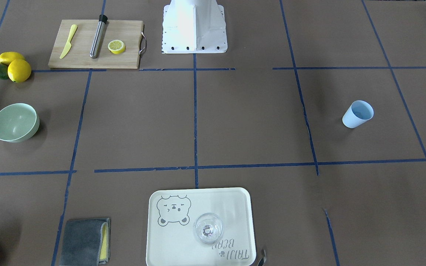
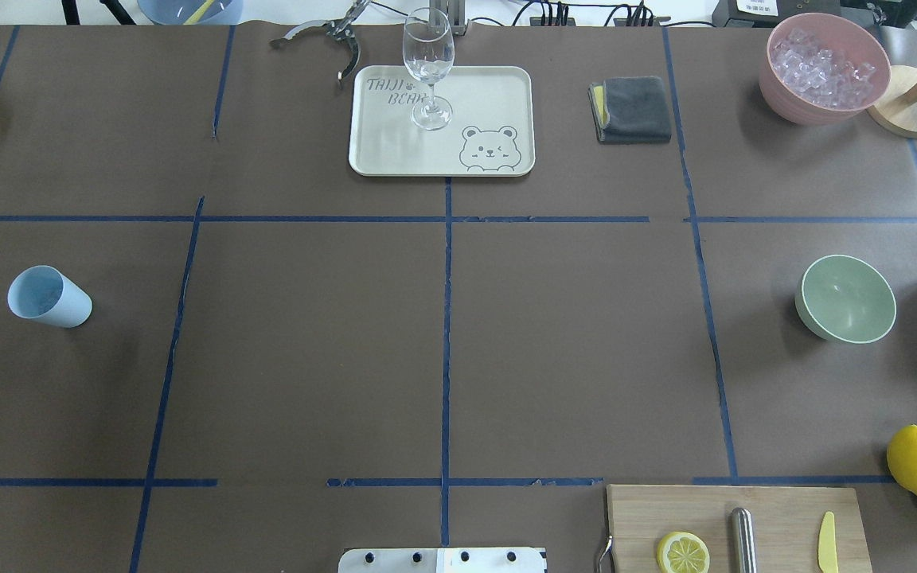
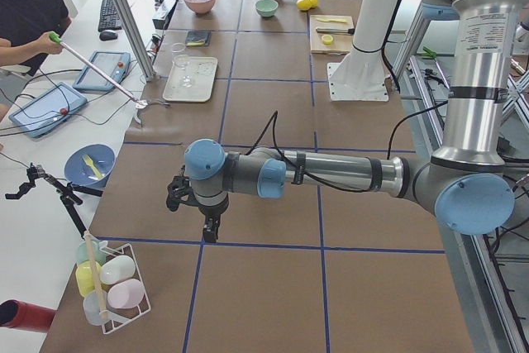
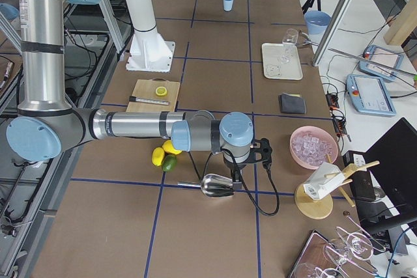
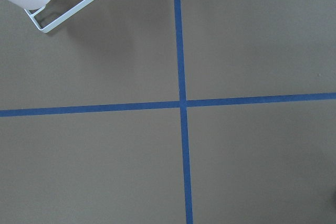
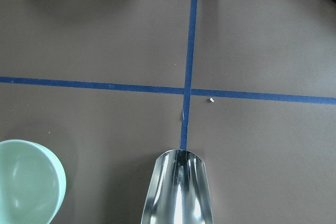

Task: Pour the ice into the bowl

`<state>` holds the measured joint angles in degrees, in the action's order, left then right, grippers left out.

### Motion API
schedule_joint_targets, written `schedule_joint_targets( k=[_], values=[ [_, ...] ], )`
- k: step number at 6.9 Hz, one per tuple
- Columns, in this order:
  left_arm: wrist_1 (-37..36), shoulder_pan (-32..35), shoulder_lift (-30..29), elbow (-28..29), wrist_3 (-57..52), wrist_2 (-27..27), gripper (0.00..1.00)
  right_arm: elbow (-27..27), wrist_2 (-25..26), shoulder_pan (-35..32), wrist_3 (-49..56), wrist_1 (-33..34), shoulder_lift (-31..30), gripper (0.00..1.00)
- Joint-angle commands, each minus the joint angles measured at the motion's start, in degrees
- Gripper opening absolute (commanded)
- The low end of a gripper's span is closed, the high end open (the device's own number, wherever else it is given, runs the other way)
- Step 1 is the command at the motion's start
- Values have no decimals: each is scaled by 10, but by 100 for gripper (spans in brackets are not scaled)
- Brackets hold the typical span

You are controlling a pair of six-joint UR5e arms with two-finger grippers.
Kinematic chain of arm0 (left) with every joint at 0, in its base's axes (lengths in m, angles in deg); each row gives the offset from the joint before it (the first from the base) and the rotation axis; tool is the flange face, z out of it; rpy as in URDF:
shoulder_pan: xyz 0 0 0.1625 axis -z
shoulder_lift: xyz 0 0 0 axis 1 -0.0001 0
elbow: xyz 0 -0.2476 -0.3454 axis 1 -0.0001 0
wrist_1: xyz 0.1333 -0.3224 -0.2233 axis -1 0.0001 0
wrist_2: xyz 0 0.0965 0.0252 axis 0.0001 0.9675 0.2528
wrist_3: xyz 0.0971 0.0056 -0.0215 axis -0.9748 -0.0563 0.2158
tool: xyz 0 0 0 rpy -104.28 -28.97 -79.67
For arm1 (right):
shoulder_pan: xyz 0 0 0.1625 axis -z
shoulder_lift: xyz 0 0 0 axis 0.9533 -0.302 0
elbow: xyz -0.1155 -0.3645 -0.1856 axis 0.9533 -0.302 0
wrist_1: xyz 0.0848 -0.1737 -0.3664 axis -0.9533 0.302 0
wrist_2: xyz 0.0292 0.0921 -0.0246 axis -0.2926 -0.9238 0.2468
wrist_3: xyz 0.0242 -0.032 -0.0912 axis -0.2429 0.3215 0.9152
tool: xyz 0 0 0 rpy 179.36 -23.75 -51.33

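Note:
The mint-green bowl (image 2: 848, 298) stands empty and upright at the table's right side; it also shows in the front view (image 1: 15, 122) and in the right wrist view (image 6: 26, 182). The light blue cup (image 2: 48, 296) stands far off on the left side. No clear ice cubes show in it. My right gripper (image 4: 236, 177) hangs over a metal scoop (image 6: 178, 192) beside the bowl; I cannot tell whether it is open or shut. My left gripper (image 3: 211, 233) hovers over bare table near the cup rack; I cannot tell its state either.
A pink container (image 2: 825, 72) with whitish contents and a wooden stand (image 2: 908, 111) are at the far right. A tray (image 2: 395, 147) with a wine glass (image 2: 428, 72), a grey cloth (image 2: 634, 107), a cutting board (image 2: 777, 509), lemons (image 2: 916, 460) and a rack of cups (image 3: 111, 283) also sit around.

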<state>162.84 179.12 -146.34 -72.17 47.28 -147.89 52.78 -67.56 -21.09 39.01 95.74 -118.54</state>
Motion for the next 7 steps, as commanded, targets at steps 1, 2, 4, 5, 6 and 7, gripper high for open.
schedule_joint_targets(
  k=[1,2,4,5,6,7],
  values=[
    [0,0,0,-1,1,0,100,0,-1,1,-2,1,0,100],
    [0,0,0,-5,1,0,100,1,-1,1,-2,0,0,100],
    [0,-1,-5,-43,4,0,100,10,-1,2,-2,-1,-1,100],
    [0,-1,-15,-69,4,0,100,21,5,23,-1,-1,2,100],
    [0,-2,-34,-90,5,0,100,23,1,22,-4,0,22,100],
    [0,-2,-57,-102,6,1,100,22,-2,25,-24,-6,16,100]
  ],
)
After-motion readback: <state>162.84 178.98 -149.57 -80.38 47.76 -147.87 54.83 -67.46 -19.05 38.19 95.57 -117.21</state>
